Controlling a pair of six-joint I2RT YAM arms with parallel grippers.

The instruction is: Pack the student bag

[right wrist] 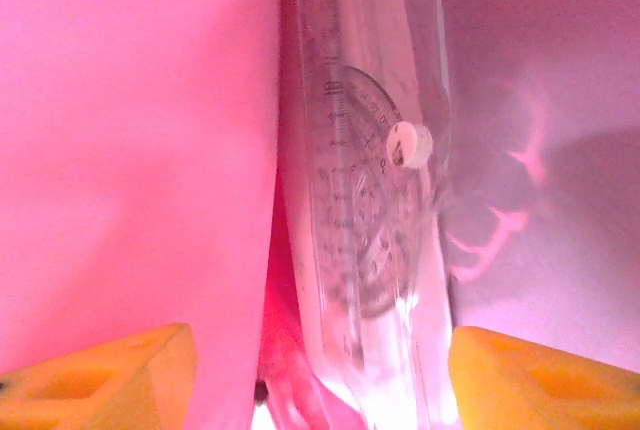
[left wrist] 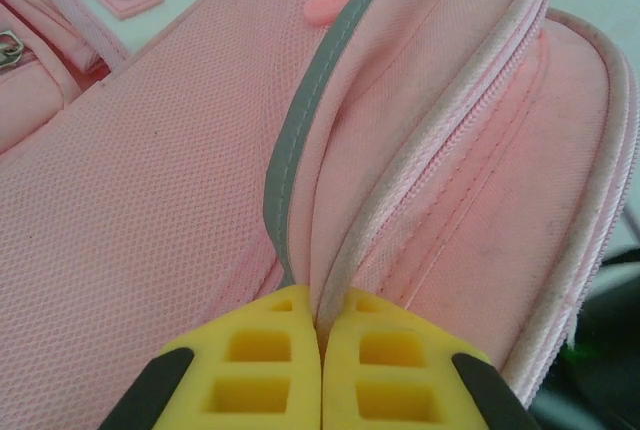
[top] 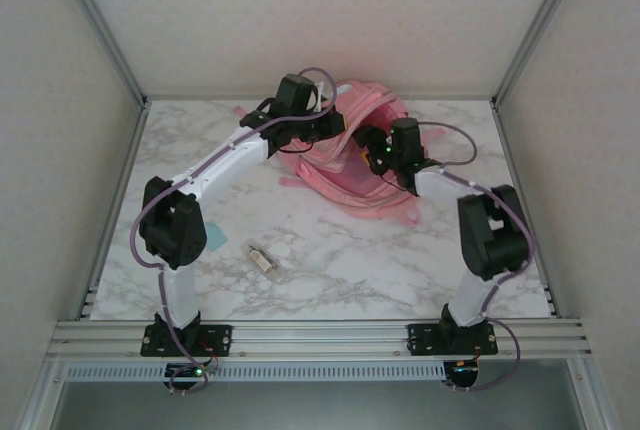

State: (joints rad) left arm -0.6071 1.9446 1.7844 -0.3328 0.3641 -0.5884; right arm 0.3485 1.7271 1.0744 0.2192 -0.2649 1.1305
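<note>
The student bag [top: 352, 175] is a large pink backpack lying at the back middle of the table. My left gripper [top: 318, 132] sits over its top edge. In the left wrist view the yellow fingers [left wrist: 250, 365] are shut [left wrist: 322, 322] on a fold of the bag's pale trimmed edge [left wrist: 345, 260], lifting it. My right gripper [top: 372, 147] reaches into the bag from the right. In the right wrist view it stands open [right wrist: 320, 355] inside the pink lining [right wrist: 130, 150]. A clear pouch with a ruler and protractor [right wrist: 365, 160] stands loose between its fingers.
A small clear and metal object [top: 265, 260] lies on the marble table in front of the bag, near the left arm. A teal item [top: 213, 238] peeks out beside the left arm's elbow. Metal frame posts and walls border the table.
</note>
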